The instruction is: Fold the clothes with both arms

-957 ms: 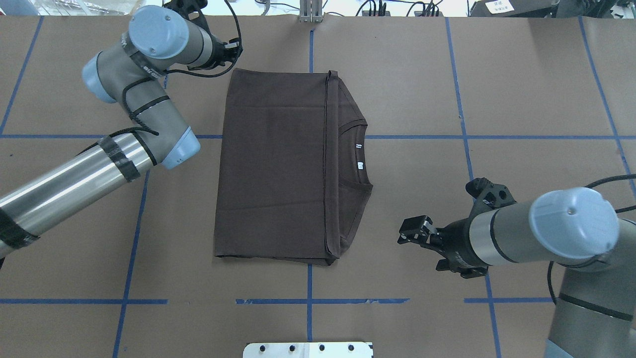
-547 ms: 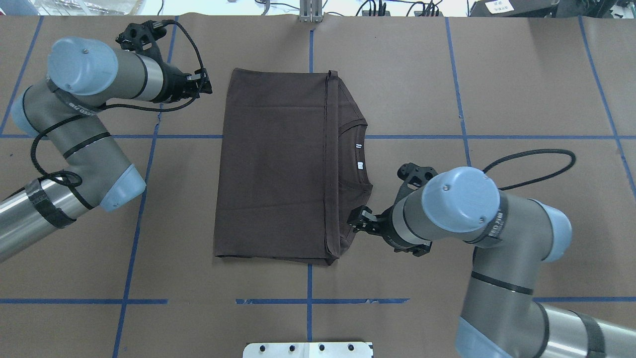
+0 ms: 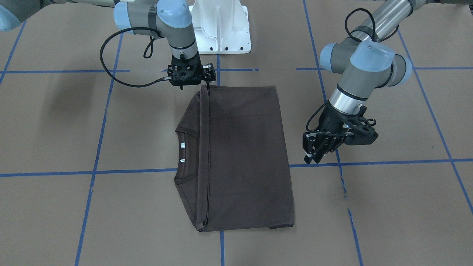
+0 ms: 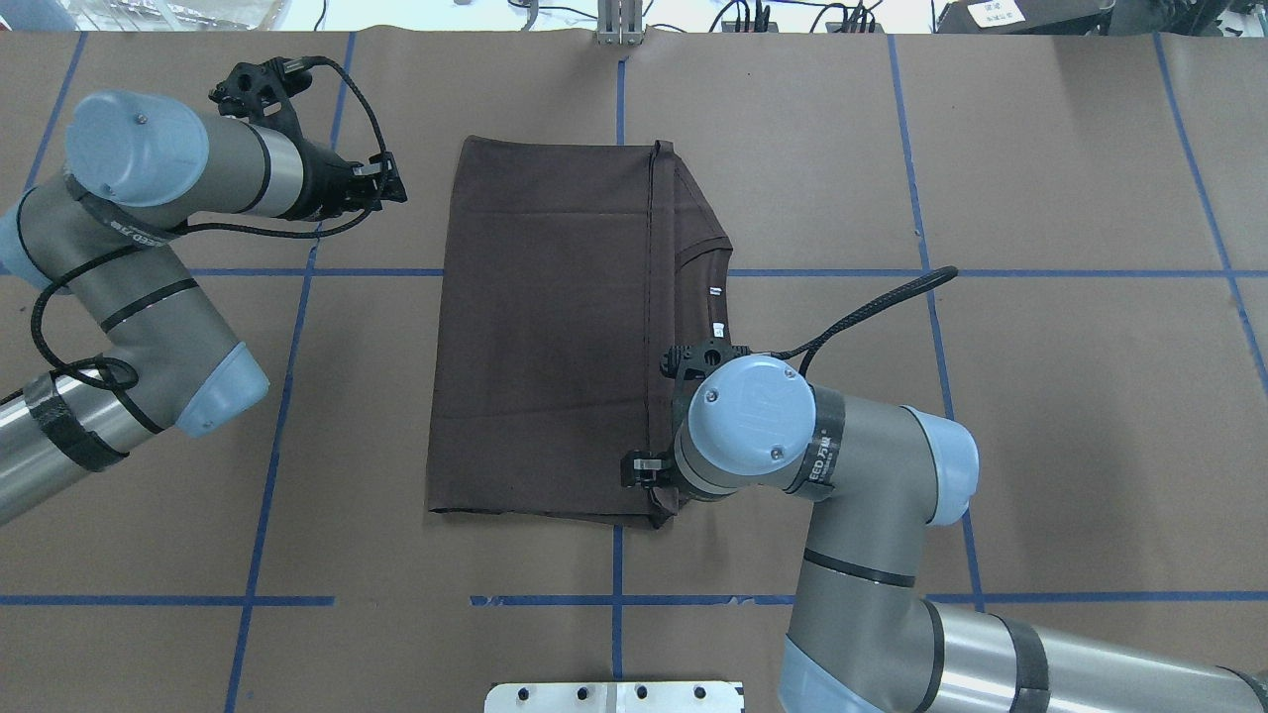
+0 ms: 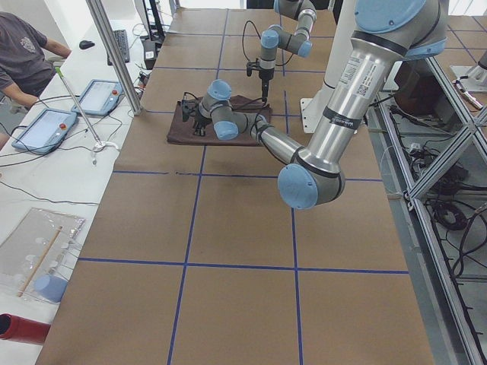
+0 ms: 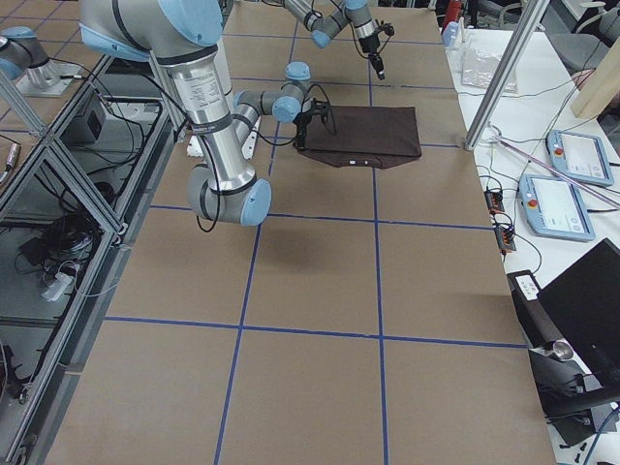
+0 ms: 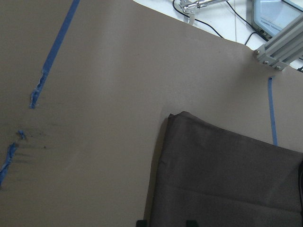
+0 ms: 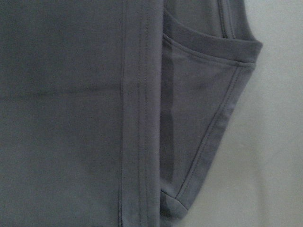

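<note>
Now the dark grey-brown short-sleeved cotton T-shirt (image 4: pixel 545 337) lies folded on the brown papered bench (image 4: pixel 1040 149), collar (image 4: pixel 709 248) toward 3 o'clock from overhead. The right end effector (image 3: pixel 192 79) hangs at its 5 o'clock corner; it is fully open. The left end effector (image 4: pixel 389 184), fingers parted, sits off the 10 o'clock corner. Each should pinch every layer before lifting.

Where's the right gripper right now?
In the front-facing view, on the left, the right gripper is at the T-shirt's corner nearest the white base.
</note>
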Available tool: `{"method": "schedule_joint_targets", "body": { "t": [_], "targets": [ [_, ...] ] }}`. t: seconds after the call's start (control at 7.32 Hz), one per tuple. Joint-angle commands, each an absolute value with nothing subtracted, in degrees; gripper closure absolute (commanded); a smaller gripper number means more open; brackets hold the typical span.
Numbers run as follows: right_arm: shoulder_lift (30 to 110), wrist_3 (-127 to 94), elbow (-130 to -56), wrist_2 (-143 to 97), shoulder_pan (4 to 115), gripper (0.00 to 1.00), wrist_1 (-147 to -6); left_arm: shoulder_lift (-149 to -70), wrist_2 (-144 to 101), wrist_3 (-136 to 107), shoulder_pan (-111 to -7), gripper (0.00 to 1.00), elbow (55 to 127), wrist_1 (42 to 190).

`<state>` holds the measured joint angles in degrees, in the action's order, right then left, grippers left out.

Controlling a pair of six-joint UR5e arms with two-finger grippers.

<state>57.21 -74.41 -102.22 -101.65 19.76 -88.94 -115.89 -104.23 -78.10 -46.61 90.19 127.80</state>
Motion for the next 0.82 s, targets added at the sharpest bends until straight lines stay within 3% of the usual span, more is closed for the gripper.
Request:
{"method": "schedule_joint_targets", "body": {
  "t": [0.0,0.55,0.68],
  "targets": [
    [55.6,-69.9,-98.8,-98.7,17.9,0.0,-90.2,-115.9,-104.3,-78.0,-46.6,0.6,90.2,127.8],
    [56.6,-65.4,-99.5,-97.8,18.4,0.0,-95.3,-115.9,-104.3,-77.7,-46.5,0.6,90.1,127.8],
    [60.3,-63.2,-102.8,-97.8,19.5,0.0,-96.1,-115.9,-104.3,-77.5,-46.5,0.6,90.2,127.9]
  ]
}}
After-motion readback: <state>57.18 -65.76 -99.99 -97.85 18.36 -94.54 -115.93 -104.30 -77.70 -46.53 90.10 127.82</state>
